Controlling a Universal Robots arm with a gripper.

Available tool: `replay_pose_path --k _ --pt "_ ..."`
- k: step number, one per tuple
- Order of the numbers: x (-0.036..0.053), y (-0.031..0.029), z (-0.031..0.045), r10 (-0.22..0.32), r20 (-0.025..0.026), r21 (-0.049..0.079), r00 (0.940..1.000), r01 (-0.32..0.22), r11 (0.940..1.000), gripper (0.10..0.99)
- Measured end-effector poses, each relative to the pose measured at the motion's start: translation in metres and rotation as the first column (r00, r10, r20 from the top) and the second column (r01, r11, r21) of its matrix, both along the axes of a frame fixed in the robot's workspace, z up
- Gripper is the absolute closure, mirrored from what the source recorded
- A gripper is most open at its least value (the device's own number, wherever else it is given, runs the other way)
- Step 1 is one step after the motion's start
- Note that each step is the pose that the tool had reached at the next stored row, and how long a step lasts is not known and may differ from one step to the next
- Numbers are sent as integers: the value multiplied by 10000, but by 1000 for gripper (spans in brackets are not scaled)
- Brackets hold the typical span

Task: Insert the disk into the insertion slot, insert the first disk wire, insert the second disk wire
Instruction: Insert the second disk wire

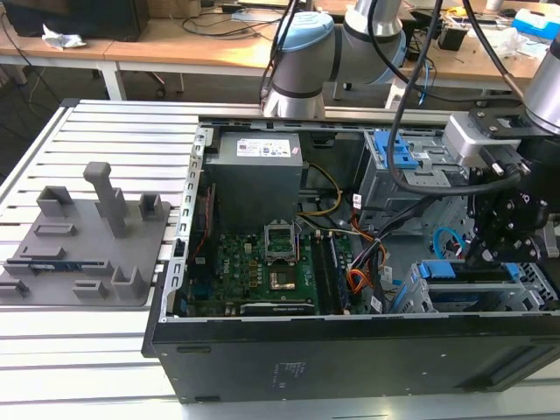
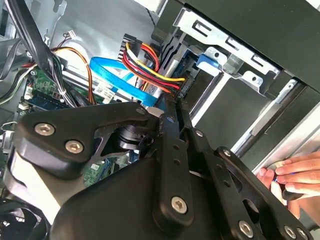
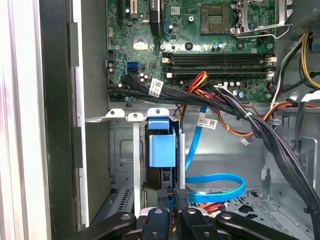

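Note:
The disk (image 3: 162,147), in its bright blue carrier, sits on edge inside the insertion slot (image 3: 127,165), a grey metal cage at the case's front corner. The exterior view has the disk (image 1: 455,271) lying in that cage (image 1: 535,293) at the lower right. My gripper (image 1: 481,255) hangs right over the disk's end. In both wrist views its black fingers stand close together, shut on a black connector (image 2: 181,89) with red, yellow and black wires, held against the disk's end. My gripper (image 2: 175,107) (image 3: 172,197) also has a flat blue wire (image 3: 220,186) curling beside it.
The motherboard (image 3: 200,45) and a thick bundle of black cables (image 3: 260,125) lie beyond the cage. A taller bay with blue latches (image 1: 398,153) stands behind my gripper. A person's fingers (image 2: 295,172) rest at the case wall. A grey fixture block (image 1: 87,236) sits at the exterior view's left.

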State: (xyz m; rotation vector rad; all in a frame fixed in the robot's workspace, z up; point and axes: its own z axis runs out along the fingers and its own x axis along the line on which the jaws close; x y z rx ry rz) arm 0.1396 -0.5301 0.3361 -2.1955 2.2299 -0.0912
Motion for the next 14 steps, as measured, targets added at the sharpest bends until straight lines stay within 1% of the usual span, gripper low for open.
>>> replay_pose_path --k 2,3,4,5,6,9,10,11,12,13,14 --pt "-4 -2 -4 0 2 8 10000 0 10000 925" --pt "-8 -2 12 0 -1 31 10000 0 10000 925" --pt "-12 -3 129 0 0 5 10000 0 10000 859" --pt "-13 -2 203 0 0 9 10000 0 10000 788" --pt "-14 -3 263 0 0 8 10000 0 10000 788" --pt "-14 -2 402 -1 0 -11 10000 1 10000 788" --pt "-15 4 545 -1 0 -53 10000 1 10000 788" --pt "-14 5 621 -2 0 -72 10000 2 10000 804" --pt "-14 7 703 -2 0 -138 10000 2 9999 933" --pt "-15 7 705 -2 0 -144 10000 2 9999 980" --pt "-14 7 705 -2 0 -145 10000 2 9999 980"
